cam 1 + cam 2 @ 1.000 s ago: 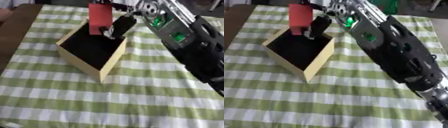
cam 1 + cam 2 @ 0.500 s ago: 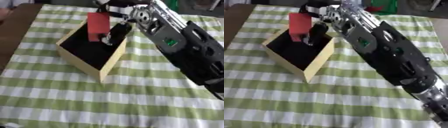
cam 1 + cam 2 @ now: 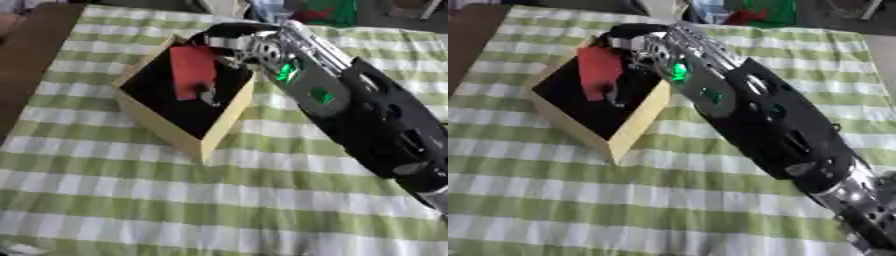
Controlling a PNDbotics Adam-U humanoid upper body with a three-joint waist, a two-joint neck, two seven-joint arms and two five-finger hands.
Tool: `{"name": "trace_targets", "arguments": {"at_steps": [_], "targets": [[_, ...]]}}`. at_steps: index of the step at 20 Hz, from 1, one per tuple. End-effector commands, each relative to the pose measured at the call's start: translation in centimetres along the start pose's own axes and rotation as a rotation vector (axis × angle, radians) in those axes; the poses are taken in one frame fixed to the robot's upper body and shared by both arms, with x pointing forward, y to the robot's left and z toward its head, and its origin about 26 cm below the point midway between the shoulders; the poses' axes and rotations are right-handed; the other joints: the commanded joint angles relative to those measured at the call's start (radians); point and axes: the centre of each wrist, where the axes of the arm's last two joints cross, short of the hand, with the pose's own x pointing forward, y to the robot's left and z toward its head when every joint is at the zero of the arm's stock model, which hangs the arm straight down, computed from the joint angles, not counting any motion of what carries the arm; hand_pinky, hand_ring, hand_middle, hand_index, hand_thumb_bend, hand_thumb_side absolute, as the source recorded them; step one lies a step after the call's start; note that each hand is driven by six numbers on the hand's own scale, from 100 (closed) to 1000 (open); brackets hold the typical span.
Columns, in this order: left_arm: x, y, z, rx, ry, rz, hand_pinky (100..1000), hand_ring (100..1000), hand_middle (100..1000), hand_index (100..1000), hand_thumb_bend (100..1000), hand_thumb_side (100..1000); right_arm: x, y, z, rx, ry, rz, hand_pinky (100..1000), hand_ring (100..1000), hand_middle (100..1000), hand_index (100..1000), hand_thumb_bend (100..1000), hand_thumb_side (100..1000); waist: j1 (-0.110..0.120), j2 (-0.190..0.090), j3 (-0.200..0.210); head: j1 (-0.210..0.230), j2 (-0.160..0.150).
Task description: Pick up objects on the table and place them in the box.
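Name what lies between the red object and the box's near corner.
Only the box's dark interior lies between it and the red object, held by the right hand; left eye view.

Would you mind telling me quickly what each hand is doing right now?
Left hand: not in view.
Right hand: over the open yellow-walled box, against the flat red rectangular object; whether its fingers grip it cannot be told.

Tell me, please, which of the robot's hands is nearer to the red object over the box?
The right. The right hand reaches over the box and is at the red object, which sits above the dark interior. The left hand shows in neither view.
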Motion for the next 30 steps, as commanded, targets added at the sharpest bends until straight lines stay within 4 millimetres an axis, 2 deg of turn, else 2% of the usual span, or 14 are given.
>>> {"name": "trace_targets", "arguments": {"at_steps": [1,2,4,6,17,19,20,21,22,26,29,30], "targets": [[0.58,-0.11,-0.46,-0.007,-0.025,0.012,1000,507,480,664,122,137,0.34,-0.96,0.43,0.133,0.056,-0.083,958,1000,891,1000,100,541,0.005,-0.016,0.001,-0.002,-0.005],[0.58,-0.11,-0.46,-0.007,-0.024,0.012,1000,507,480,664,122,136,0.31,-0.96,0.38,0.134,0.050,-0.072,968,1000,906,1000,100,632,0.004,-0.016,0.001,-0.002,-0.005],[0.59,-0.11,-0.48,-0.006,-0.025,0.013,1000,507,480,664,124,136,0.21,-1.01,0.28,0.129,0.048,-0.048,976,1000,916,1000,112,716,0.004,-0.016,0.002,-0.003,-0.005],[0.58,-0.10,-0.48,-0.005,-0.024,0.013,1000,507,480,665,126,135,0.03,-1.10,0.19,0.119,0.055,-0.026,984,1000,923,1000,138,750,0.004,-0.016,0.002,-0.002,-0.005],[0.57,-0.06,-0.47,-0.003,-0.022,0.011,1000,508,480,665,132,131,-0.48,-1.54,0.33,0.090,0.053,0.024,992,1000,919,1000,142,741,0.004,-0.022,0.003,0.001,-0.007],[0.58,-0.05,-0.48,-0.004,-0.023,0.010,1000,508,480,665,134,123,-0.50,-1.49,0.29,0.095,0.048,0.022,999,1000,938,1000,167,676,0.005,-0.023,0.004,0.001,-0.007],[0.58,-0.06,-0.49,-0.004,-0.023,0.010,1000,508,480,665,138,111,-0.49,-1.45,0.25,0.099,0.042,0.019,1000,1000,944,1000,157,455,0.006,-0.023,0.004,0.001,-0.008],[0.58,-0.06,-0.50,-0.004,-0.024,0.010,1000,508,479,665,140,106,-0.49,-1.38,0.19,0.106,0.034,0.012,1000,1000,946,1000,125,320,0.006,-0.023,0.003,0.002,-0.008],[0.59,-0.06,-0.52,-0.004,-0.025,0.010,1000,508,479,665,145,100,-0.55,-1.34,0.14,0.113,0.029,0.001,1000,1000,937,1000,100,100,0.006,-0.023,0.003,0.003,-0.008],[0.60,-0.05,-0.56,-0.004,-0.028,0.007,1000,508,478,665,145,100,-0.59,-1.67,0.41,0.115,0.030,-0.048,1000,1000,922,1000,100,133,0.007,-0.023,0.001,0.004,-0.009],[0.61,-0.06,-0.57,-0.004,-0.028,0.008,1000,508,478,665,149,102,-0.24,-1.87,0.76,0.112,0.020,-0.068,995,1000,921,1000,100,123,0.007,-0.023,0.001,0.005,-0.010],[0.61,-0.06,-0.58,-0.005,-0.028,0.008,1000,508,478,665,149,103,-0.08,-1.92,0.88,0.109,0.015,-0.064,990,1000,928,1000,164,501,0.006,-0.024,0.000,0.005,-0.010]]}}
